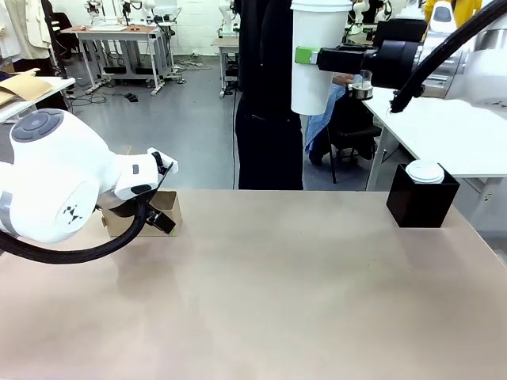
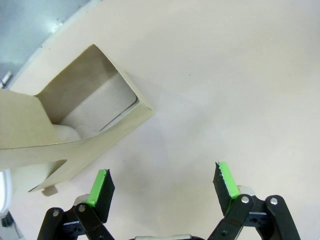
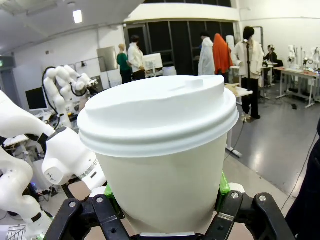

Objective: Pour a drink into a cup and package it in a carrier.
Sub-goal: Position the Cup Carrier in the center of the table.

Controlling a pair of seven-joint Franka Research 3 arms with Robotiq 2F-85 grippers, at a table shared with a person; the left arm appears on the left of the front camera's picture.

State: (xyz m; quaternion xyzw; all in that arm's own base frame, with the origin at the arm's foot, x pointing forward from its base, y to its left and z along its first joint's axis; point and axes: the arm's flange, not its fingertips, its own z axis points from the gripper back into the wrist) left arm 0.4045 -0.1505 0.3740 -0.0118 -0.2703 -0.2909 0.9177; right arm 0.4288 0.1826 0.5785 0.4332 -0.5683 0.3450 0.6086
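Holding lidded cup, right gripper; carrier on table.

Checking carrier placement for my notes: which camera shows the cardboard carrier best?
The left wrist view: the carrier lies close below, one open pocket and its handle tab plain. The front view gives just a part of it, behind the left arm.

The beige table fills the lower half of the front view. A brown cardboard carrier sits on it at middle left, and a black box stands at middle right.
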